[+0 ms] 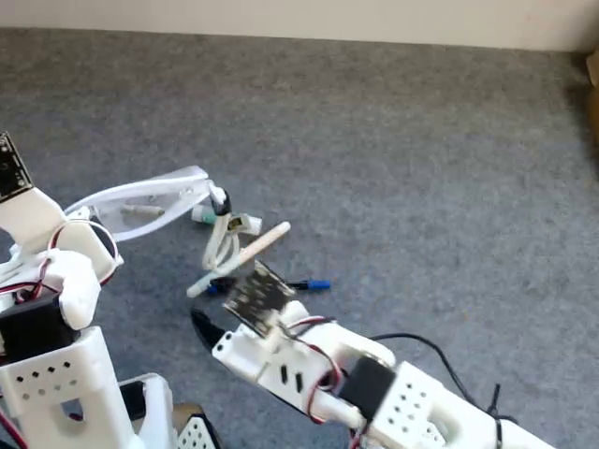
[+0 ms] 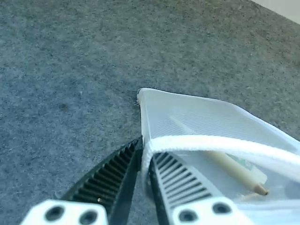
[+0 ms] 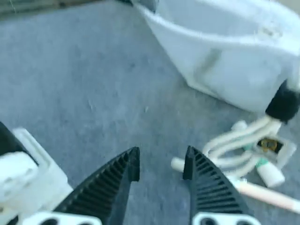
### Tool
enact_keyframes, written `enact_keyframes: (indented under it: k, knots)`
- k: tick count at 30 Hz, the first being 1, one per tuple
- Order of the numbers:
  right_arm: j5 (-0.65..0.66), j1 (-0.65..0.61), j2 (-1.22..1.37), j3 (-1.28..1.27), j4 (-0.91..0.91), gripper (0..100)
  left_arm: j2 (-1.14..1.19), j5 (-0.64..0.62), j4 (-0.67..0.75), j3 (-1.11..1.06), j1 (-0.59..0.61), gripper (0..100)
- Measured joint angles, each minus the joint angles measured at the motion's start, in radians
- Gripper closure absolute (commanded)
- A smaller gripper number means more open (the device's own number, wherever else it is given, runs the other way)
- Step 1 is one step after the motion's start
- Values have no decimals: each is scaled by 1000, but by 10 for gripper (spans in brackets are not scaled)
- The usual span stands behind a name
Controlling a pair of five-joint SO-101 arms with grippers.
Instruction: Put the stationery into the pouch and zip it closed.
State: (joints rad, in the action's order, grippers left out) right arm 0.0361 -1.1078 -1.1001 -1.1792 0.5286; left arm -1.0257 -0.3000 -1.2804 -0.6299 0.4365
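A translucent white mesh pouch (image 1: 145,199) lies open on the grey carpet, with a cream pen (image 2: 229,165) inside it. My left gripper (image 2: 144,149) is shut on the pouch's rim (image 2: 197,140) at its end. Beside the pouch mouth lie a looped white cord (image 1: 221,241), a green-and-white marker (image 1: 202,215), a cream pencil (image 1: 248,253) and a blue pen (image 1: 309,283). My right gripper (image 3: 161,165) is open and holds nothing. It is moving well above the carpet just short of the cord (image 3: 234,140) and the pencil (image 3: 267,194).
Grey carpet (image 1: 421,159) stretches free to the back and right. The right arm's body and cables (image 1: 374,383) fill the front middle, and the left arm's base (image 1: 65,374) stands at the front left. A pale wall edge (image 1: 299,19) runs along the back.
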Motion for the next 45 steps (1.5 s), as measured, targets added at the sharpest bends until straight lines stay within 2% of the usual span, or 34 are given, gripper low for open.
enact_keyframes:
  k: [5,11,17,20,25,35,45]
  knots:
    - [0,2,207,97,71,847,0,0,0,0,2,992]
    - [0,80,419,195,130,847,0,0,0,0,2,992]
    - [2,97,623,299,155,847,0,0,0,0,9,992]
    - [60,97,713,336,155,847,0,0,0,0,9,992]
    - [138,101,821,387,153,847,0,0,0,0,37,992]
    - [155,170,1040,517,153,847,0,0,0,0,55,992]
    - [155,176,1192,660,153,847,0,0,0,0,55,992]
